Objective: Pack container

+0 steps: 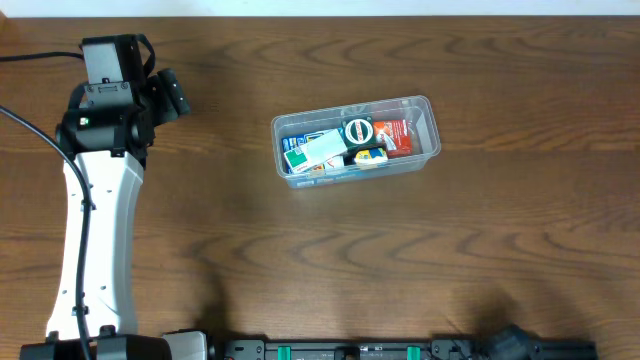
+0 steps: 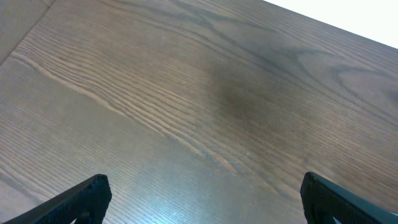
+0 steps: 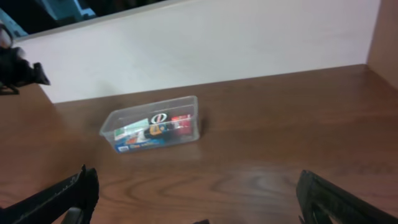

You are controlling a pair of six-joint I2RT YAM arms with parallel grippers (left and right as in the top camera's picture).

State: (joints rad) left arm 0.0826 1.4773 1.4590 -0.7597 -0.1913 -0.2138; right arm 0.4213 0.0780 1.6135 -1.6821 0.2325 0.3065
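Sitting upper centre-right on the table (image 1: 500, 250), the container (image 1: 425, 118) holds several small packets (image 1: 320, 150), so packing seems near done, and with left gripper (image 2: 205, 199) and right gripper (image 3: 199, 202) both spread empty, any further move needs a long reach to it.

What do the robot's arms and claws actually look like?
The left arm has a long white shell, black joints, a thin black cable and a small green light. The left gripper and right gripper have plain black, blocky fingers.

The container (image 1: 400, 101) of small packets (image 1: 322, 150) sits on the wooden table (image 1: 400, 250), well apart from the left arm (image 1: 95, 200).
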